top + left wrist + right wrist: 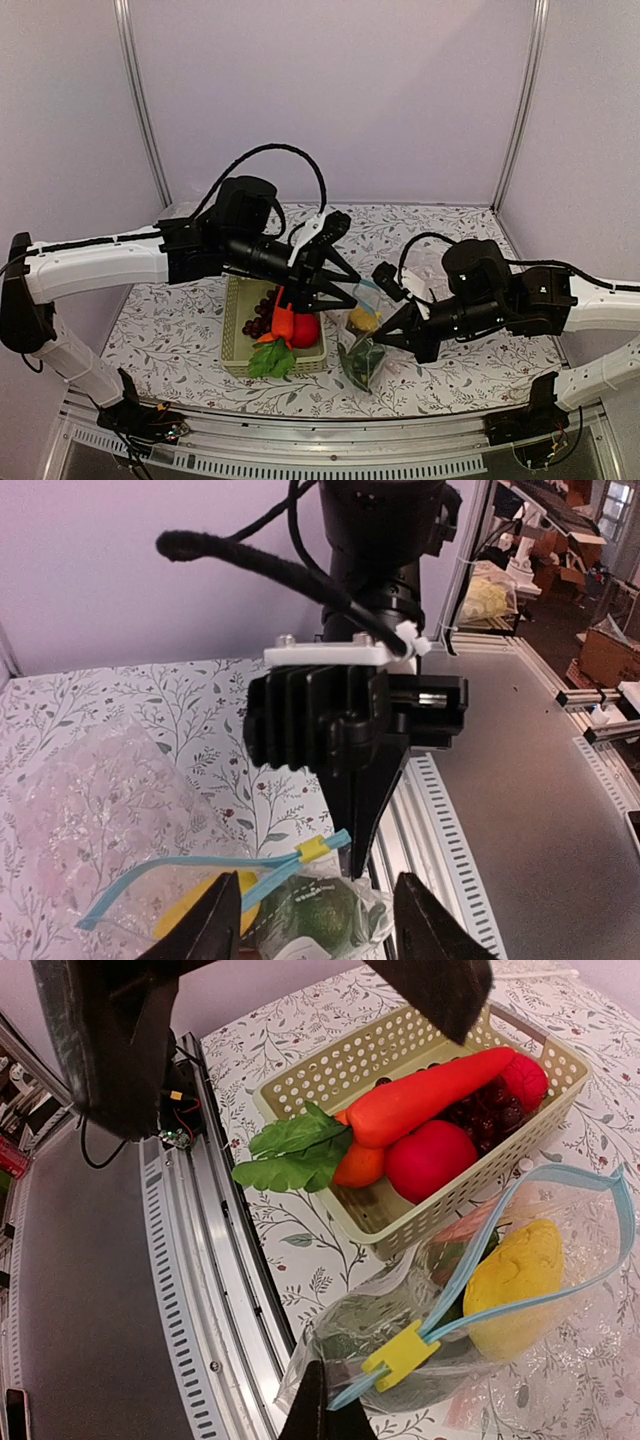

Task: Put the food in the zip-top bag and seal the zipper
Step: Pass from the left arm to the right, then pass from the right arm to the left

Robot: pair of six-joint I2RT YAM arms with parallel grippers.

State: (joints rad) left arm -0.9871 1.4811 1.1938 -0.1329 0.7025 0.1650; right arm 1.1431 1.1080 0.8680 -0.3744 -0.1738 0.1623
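The clear zip-top bag (362, 345) lies on the table right of the basket, its mouth gaping. Its light-blue zipper (540, 1220) carries a yellow slider (403, 1353) at the near end. Inside are a yellow fruit and a dark green vegetable (320, 910). My right gripper (325, 1380) is shut on the bag's corner beside the slider. My left gripper (316, 877) hangs open above the bag's mouth and the basket's right edge, with nothing between its fingers. An orange carrot (420, 1100) lies across the other food in the basket.
The pale green mesh basket (330, 1070) also holds a red fruit (430, 1155), an orange (360, 1165), dark grapes (490, 1100) and the carrot's leaves (290, 1145). The metal rail (220, 1290) of the table's front edge runs close by the bag. The right arm (350, 720) stands just beyond the bag.
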